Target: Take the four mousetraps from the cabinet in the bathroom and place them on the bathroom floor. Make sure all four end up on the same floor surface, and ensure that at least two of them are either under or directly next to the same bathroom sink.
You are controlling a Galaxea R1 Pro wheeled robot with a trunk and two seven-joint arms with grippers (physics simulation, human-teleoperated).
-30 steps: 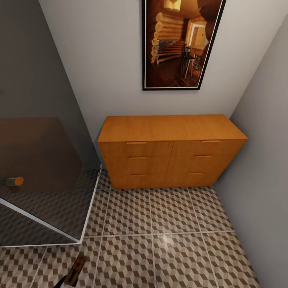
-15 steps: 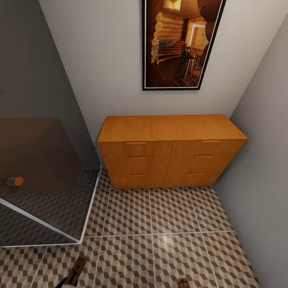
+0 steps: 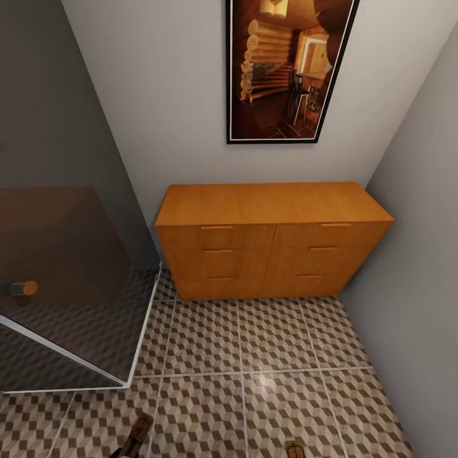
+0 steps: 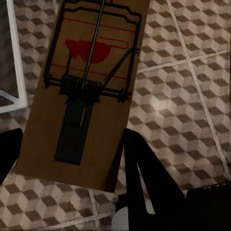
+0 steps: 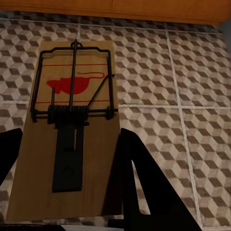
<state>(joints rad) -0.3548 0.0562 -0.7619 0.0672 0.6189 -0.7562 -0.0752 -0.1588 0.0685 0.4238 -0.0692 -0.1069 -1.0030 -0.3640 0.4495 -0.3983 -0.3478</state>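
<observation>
The room is a small bathroom corner with a tiled floor (image 3: 254, 356) in a brown and white cube pattern. A wooden cabinet (image 3: 270, 238) stands against the pale wall, all six drawers closed, under a framed picture (image 3: 289, 67). On the left is a glass shower wall (image 3: 63, 267).

I count two mousetraps. In the head view only their tips show at the bottom edge. The wrist views show them fully: the left gripper (image 4: 67, 159) is clamped on one mousetrap (image 4: 84, 91), above the floor near the white shower frame (image 4: 14, 72). The right gripper (image 5: 67, 163) is clamped on the second mousetrap (image 5: 70, 130), above the tiles, with the cabinet base ahead.
</observation>
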